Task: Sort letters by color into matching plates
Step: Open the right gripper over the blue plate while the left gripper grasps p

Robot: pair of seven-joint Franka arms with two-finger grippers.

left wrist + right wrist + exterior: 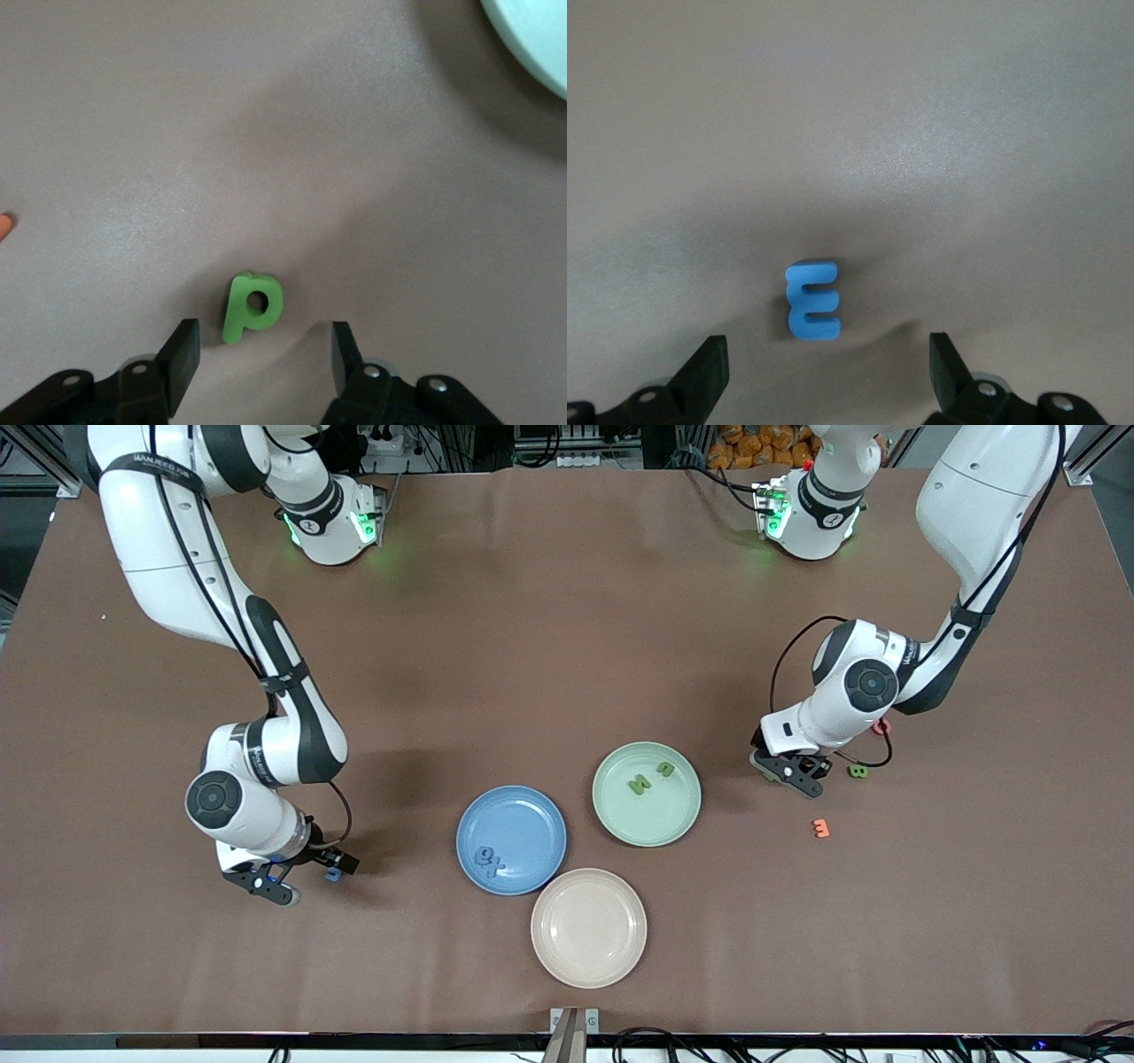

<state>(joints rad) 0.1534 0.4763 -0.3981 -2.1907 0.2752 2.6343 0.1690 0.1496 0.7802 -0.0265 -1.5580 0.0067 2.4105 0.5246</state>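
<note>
So the blue plate point(511, 839) sits near the middle of the counter point(567, 646) with two blue letters point(487, 859) lying in it, and the green plate point(647, 794) is just beside it, a bit farther from the front camera and toward the left arm's end, with two green letters point(650, 778) in it. A beige-pink plate point(588, 927) sits nearer the camera, touching or nearly touching the blue one. Still loose on the counter: a green P point(252, 306) lying flat, with the left gripper point(264, 354) low over it, jaws apart and one on either side of the letter, not touching it. Same deal at the right arm's end, where a blue E point(812, 302) lies flat with the right gripper point(828, 363) low over it, jaws wide open and well clear of the letter on both sides. Near the left gripper there's also a green B point(857, 771), an orange letter point(820, 828) a little nearer the camera, and a pinkish-red letter point(881, 727) mostly hidden by the arm.
</note>
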